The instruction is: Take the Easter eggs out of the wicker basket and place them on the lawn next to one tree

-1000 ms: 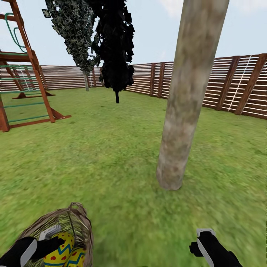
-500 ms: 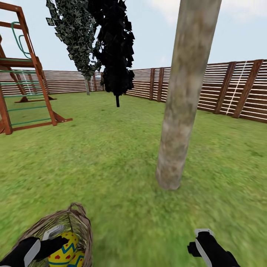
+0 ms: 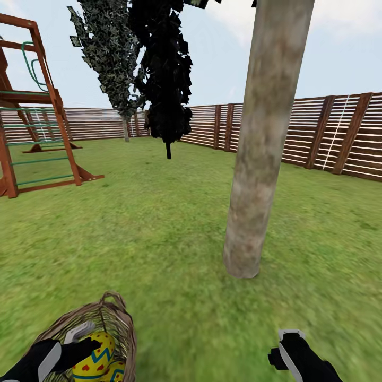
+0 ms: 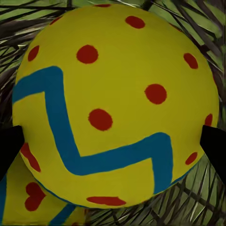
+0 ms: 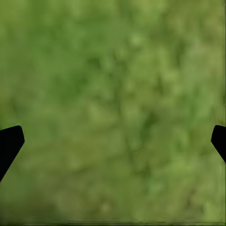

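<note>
A yellow Easter egg [image 3: 94,354] with a blue zigzag band and red spots sits at the top of the wicker basket [image 3: 119,329], at the lower left of the head view. In the left wrist view this egg [image 4: 115,101] looms large between two black fingertips [image 4: 9,148], one at each side of its widest part and each right at the shell — the left gripper [image 3: 85,347] is clamped on it, its jaws spread by the egg's width. A second egg [image 3: 118,371] lies just beneath and partly behind the first, touching it; the left wrist view shows a corner of that second egg [image 4: 28,197] with a red heart mark, and woven strands of the basket [image 4: 197,28] all around. A third egg cannot be made out.

The basket stands on the lawn [image 3: 159,223], its loop handle rising at the far rim. The tree [image 3: 260,154], a straight grey-brown trunk, stands near the basket, ahead and to the right, with bare grass between them.

The right gripper [image 3: 284,353] hangs low over the grass at the lower right, well apart from the basket. In the right wrist view its fingertips [image 5: 9,143] sit at opposite edges with only blurred lawn [image 5: 113,113] between them — spread wide, holding nothing.

Farther off stand a wooden play tower [image 3: 37,122] at the left, a narrow dark columnar tree [image 3: 111,58], an almost black tree [image 3: 164,74], and the slatted brown fence [image 3: 318,132] ringing the garden.
</note>
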